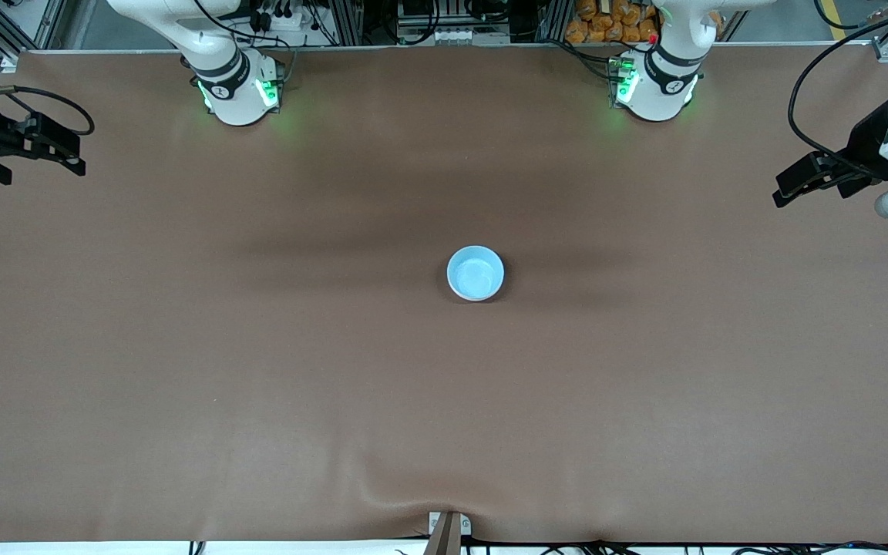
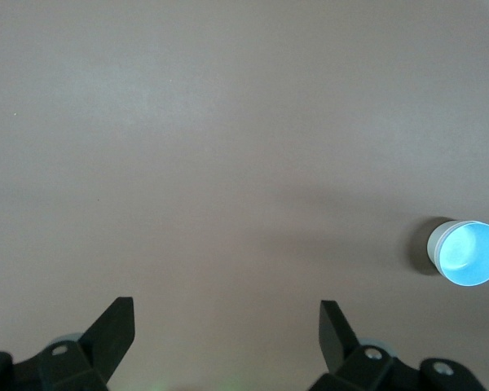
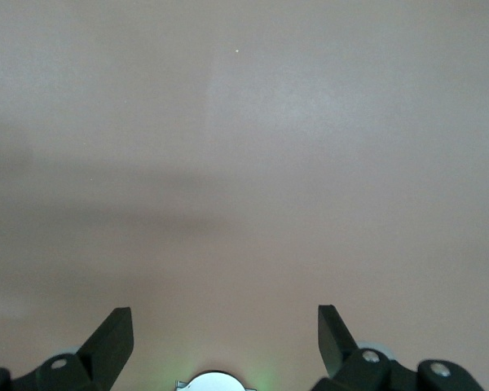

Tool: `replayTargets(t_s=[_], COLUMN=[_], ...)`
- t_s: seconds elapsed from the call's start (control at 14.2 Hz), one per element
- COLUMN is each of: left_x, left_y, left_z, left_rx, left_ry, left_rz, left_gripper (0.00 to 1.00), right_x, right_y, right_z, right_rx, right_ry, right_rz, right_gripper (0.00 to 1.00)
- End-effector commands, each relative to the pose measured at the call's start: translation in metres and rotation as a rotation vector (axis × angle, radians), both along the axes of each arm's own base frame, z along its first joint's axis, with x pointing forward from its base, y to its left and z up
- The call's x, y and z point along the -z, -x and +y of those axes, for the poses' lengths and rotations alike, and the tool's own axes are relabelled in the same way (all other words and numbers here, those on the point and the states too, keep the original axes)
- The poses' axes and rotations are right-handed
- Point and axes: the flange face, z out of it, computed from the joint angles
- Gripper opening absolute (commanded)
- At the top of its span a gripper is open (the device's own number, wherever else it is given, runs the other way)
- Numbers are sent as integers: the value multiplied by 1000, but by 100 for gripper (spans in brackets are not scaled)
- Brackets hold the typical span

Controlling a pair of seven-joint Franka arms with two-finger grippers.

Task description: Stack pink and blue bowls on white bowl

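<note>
Only one stack of bowls shows on the brown, cloth-covered surface (image 1: 182,347): a small round light sky-blue bowl (image 1: 475,272) sitting upright near the middle, a little toward the left arm's end. Its glossy inside faces up, and a pale white outer wall shows under the blue rim in the left wrist view. In the left wrist view the same blue bowl (image 2: 466,252) appears with a whitish-grey outer wall below its rim, so it seems to sit nested in a white bowl (image 2: 434,242); whether a pink bowl lies between them cannot be told.

Both arms wait at the ends of the surface, well apart from the bowls. The left hand (image 1: 782,194) hangs over the edge at the left arm's end, and the left wrist view shows its two black fingers (image 2: 114,326) spread wide with bare brown cloth between them, grasping nothing. The right hand (image 1: 74,163) hangs over the edge at the right arm's end; its black fingers (image 3: 114,336) likewise stand released and wide, with only bare cloth between them.

A soft dark shadow band lies across the cloth beside the bowls.
</note>
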Motion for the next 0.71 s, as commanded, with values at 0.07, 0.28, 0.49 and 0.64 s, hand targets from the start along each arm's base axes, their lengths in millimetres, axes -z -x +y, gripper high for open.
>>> replayTargets(t_s=[0.07, 0.28, 0.49, 0.64], left_x=[-5, -10, -13, -14], left_y=[0, -3, -4, -5], left_z=[0, 0, 0, 0], left_rx=[11, 8, 11, 10], left_ry=[24, 26, 25, 25], left_rz=[-20, -31, -37, -39], left_gripper=[100, 100, 100, 100], right_x=[-5, -5, -5, -4], right_y=[6, 5, 5, 5], right_z=[-11, -12, -21, -19], right_rx=[6, 9, 27, 22], right_ry=[6, 4, -2, 0], right_rz=[-15, -20, -20, -18], right_gripper=[100, 100, 100, 100])
